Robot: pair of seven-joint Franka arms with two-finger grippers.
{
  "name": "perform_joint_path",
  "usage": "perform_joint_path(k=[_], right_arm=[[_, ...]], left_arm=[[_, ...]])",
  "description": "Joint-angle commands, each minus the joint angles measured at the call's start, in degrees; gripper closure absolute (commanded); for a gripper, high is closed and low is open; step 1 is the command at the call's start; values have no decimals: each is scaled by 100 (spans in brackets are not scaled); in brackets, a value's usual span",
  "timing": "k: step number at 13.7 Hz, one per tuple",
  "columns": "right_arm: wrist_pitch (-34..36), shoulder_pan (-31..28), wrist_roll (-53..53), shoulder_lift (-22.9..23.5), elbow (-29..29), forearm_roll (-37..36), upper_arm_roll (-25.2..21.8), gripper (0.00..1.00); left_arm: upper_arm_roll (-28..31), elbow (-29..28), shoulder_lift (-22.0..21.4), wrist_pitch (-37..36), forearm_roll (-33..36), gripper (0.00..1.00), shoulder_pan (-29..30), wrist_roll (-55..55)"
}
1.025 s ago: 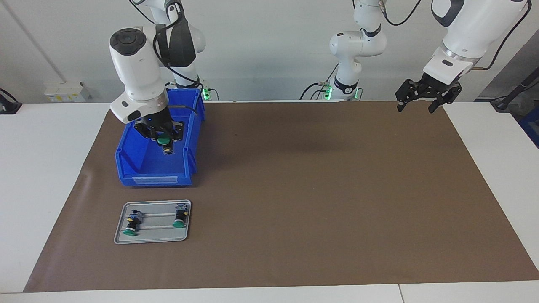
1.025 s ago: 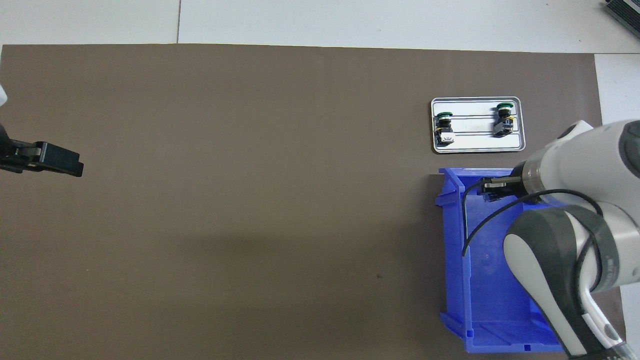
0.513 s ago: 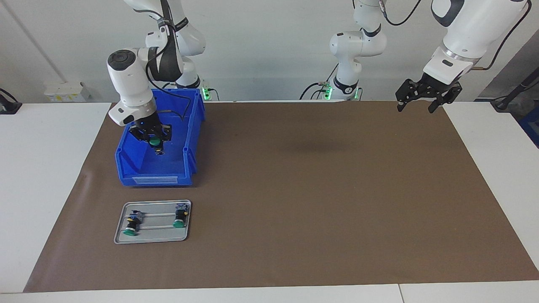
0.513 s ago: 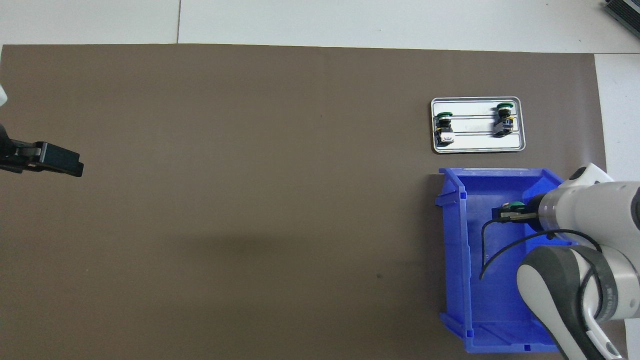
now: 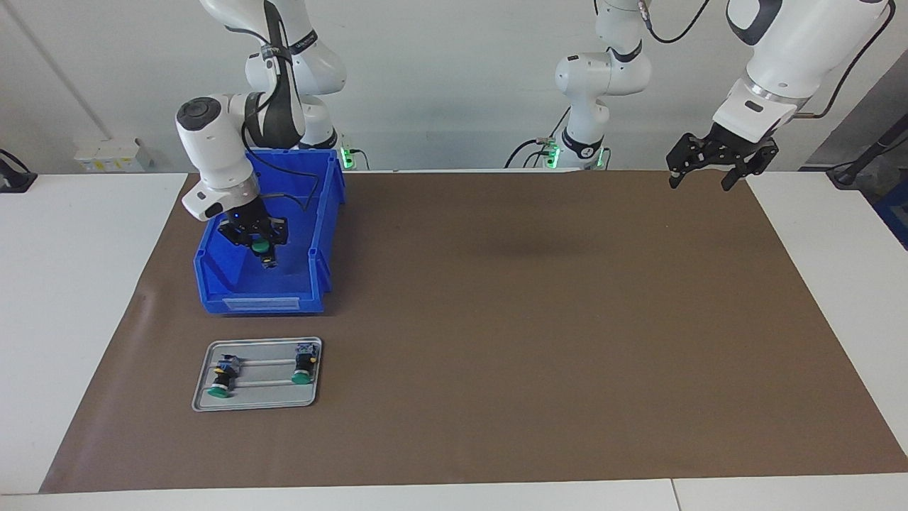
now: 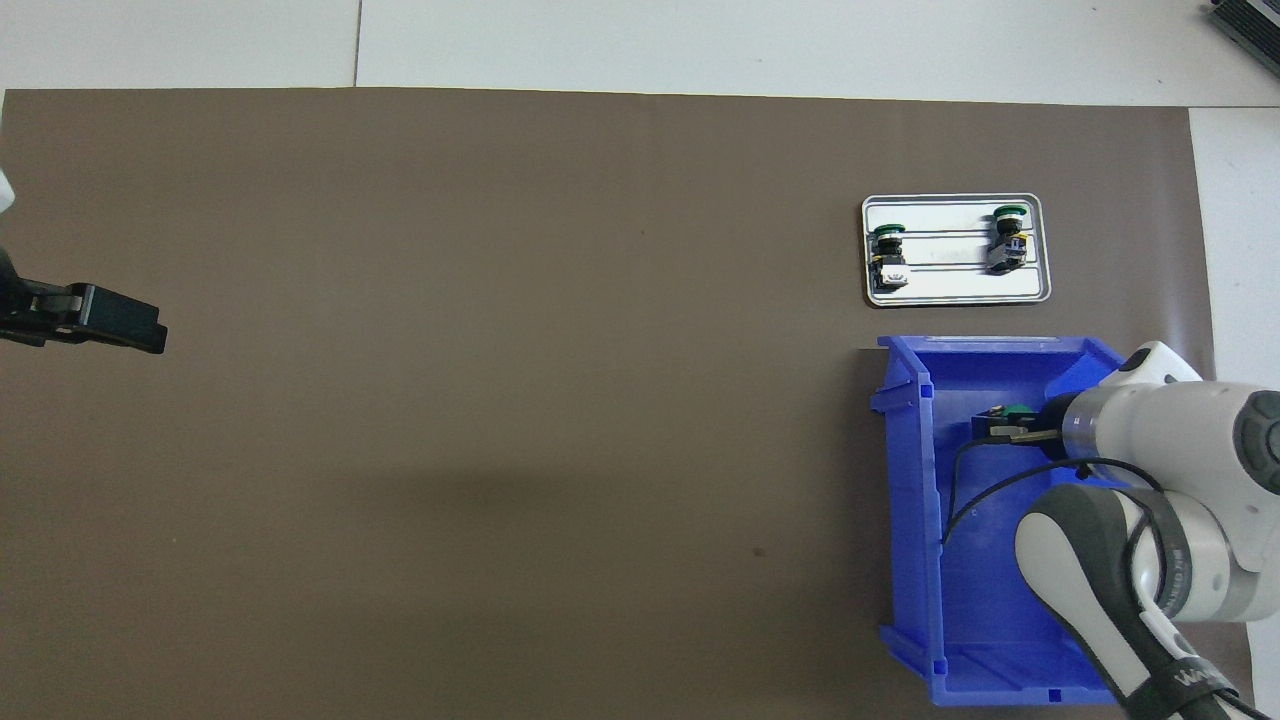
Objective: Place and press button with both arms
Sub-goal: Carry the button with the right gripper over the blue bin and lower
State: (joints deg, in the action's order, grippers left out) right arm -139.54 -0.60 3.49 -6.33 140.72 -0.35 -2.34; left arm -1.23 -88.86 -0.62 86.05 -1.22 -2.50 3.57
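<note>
My right gripper (image 5: 260, 250) is down inside the blue bin (image 5: 262, 304), shut on a green-capped button (image 5: 262, 245). In the overhead view the right gripper (image 6: 1003, 428) and the button's green cap (image 6: 1019, 412) show in the part of the bin (image 6: 905, 500) farther from the robots. Two more buttons (image 5: 221, 377) (image 5: 303, 369) lie on a silver tray (image 5: 262, 394), and they also show in the overhead view (image 6: 888, 255) (image 6: 1006, 238). My left gripper (image 5: 699, 175) waits open and empty in the air over the mat's left side.
The silver tray (image 6: 950, 290) lies just farther from the robots than the bin. A brown mat (image 5: 532, 319) covers the table. Only part of the left gripper (image 6: 120, 325) shows in the overhead view.
My right gripper, with the button in it, has sunk lower into the bin and drawn back a little toward the robots. The left arm has not moved.
</note>
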Motion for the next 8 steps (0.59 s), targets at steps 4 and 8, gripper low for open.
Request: perform_joint_path(k=[4, 8], right_arm=[[-134, -80, 108, 70, 35, 193, 67, 13], [608, 95, -417, -97, -692, 184, 155, 0]], left_arm=[[-35, -140, -132, -19, 42, 0, 66, 30], [-35, -140, -132, -19, 42, 0, 66, 30]])
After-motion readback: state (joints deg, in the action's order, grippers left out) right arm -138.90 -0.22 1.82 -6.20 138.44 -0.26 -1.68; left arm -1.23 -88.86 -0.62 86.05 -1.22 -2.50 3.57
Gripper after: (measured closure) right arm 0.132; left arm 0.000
